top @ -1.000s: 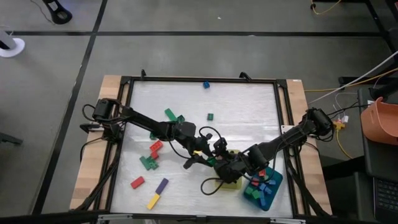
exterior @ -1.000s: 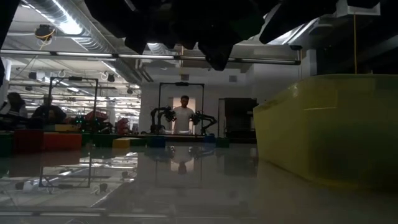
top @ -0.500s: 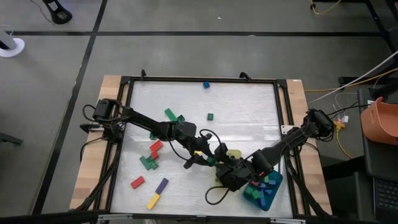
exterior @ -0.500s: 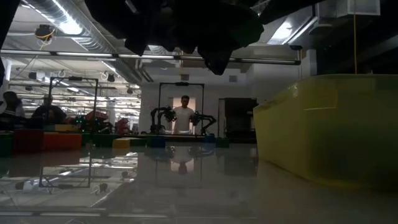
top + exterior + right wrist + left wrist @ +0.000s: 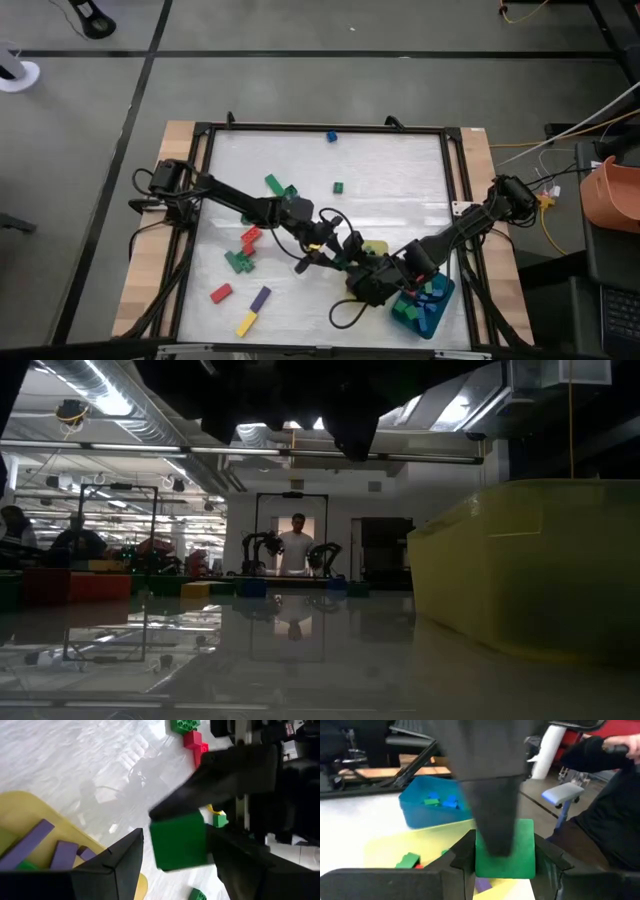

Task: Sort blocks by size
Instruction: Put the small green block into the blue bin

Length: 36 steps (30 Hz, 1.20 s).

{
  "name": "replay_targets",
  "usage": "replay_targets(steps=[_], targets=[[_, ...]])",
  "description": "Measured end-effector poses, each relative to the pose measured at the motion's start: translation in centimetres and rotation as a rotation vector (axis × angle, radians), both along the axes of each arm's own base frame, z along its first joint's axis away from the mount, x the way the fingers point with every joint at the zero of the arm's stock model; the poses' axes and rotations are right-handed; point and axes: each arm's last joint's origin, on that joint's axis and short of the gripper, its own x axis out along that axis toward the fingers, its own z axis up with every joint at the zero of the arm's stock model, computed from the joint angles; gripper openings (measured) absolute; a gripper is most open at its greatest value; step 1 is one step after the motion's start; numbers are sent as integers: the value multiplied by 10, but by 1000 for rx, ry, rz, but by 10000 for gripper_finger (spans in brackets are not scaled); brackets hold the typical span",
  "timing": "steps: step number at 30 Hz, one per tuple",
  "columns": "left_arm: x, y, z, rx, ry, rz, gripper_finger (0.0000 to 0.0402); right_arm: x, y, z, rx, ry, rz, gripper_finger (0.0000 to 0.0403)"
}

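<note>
Green block changes hands above the yellow tray. The left gripper pinches it by two opposite sides, while the right gripper stands open around the same block, one of its dark fingers lying across the face that the left wrist camera sees. The block hangs clear of the tabletop, over the tray, which already holds purple and green pieces.

Within the last second the right arm has drawn a little back toward the tabletop's bottom right corner in the high view, where the teal tray sits just beside the yellow one. The left arm has stayed almost still — the two grippers now meet nose to nose over the yellow tray. Neither set of jaws has widened or narrowed in that time. It looks like a hand-over caught with only the left gripper holding the block, and which tray it goes to depends on its size class.

The teal tray carries a heap of small blue, green and red pieces. Beyond the trays the sorting is far from finished. Loose blocks lie scattered across the left half of the tabletop, red, green, purple and yellow, with a blue one and a green one near the far edge. In the room behind, a person stands well away from the table.
</note>
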Motion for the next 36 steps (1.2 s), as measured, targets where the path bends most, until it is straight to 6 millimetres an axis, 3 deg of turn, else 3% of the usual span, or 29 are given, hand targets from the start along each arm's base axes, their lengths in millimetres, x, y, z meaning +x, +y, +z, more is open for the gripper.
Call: replay_targets(steps=[8,17,25,29,36], targets=[[-1,-8,0,10,-11,-23,123,1,-1,0,1,-2,0,222],[-1,-8,1,21,-32,-31,126,1,0,1,3,-2,18,133],[-1,-11,-1,59,-20,87,178,-3,2,-2,40,37,14,140],[-1,-7,-5,77,25,118,202,-11,-1,2,83,114,-77,155],[-2,2,-12,93,105,133,209,-38,2,9,331,384,-325,134]])
